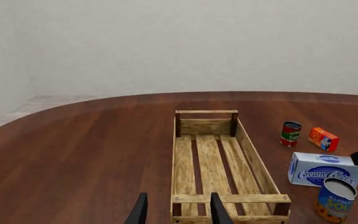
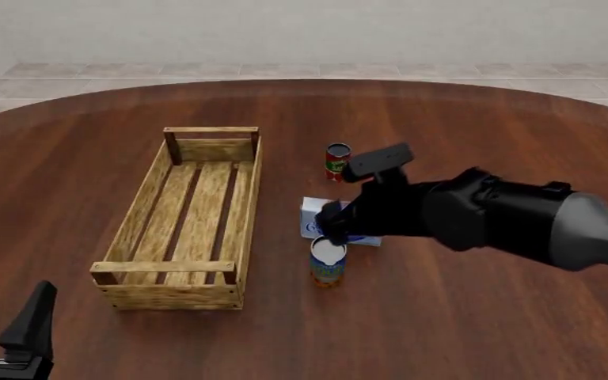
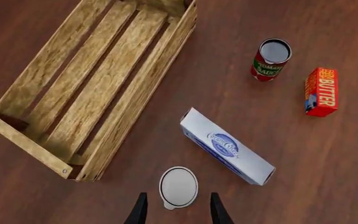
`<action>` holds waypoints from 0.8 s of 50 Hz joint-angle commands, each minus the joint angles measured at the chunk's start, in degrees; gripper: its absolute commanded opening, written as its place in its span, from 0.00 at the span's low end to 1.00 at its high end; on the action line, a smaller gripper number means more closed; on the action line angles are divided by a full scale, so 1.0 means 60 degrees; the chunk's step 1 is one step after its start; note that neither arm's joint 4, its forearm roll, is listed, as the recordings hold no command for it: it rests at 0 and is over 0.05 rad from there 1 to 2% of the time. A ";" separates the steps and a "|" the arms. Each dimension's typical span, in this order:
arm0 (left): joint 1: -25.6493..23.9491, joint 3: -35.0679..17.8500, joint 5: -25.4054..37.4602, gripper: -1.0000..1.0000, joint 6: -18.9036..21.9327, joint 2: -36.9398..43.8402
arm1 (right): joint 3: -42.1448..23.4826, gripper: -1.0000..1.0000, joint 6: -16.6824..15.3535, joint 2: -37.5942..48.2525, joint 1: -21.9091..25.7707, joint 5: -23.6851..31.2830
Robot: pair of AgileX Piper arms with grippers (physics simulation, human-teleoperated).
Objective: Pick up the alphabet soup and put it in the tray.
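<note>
We see our right gripper [image 3: 177, 212], fingers apart, above the alphabet soup [image 3: 178, 186], between the tray [image 3: 135, 100] and cream cheese box [image 3: 227, 147].

even soft light; sharp; faint shadows

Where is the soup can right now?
In the front view, the alphabet soup stands upright on the table, just right of the tray near its close end, in front of the cream cheese box, with the right end effector open above it.

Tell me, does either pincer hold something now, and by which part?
Nothing is held. The right pincer is open above the alphabet soup; the left pincer is open too.
</note>
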 commanded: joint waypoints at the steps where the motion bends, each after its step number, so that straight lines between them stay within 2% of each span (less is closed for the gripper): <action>1: 0.0000 0.0000 0.0000 1.00 0.0000 0.0000 | 0.0021 1.00 0.0102 0.0417 0.0050 -0.0290; 40: 0.0000 0.0000 0.0000 1.00 0.0000 0.0000 | 0.0136 1.00 0.0528 0.1634 0.0088 -0.1225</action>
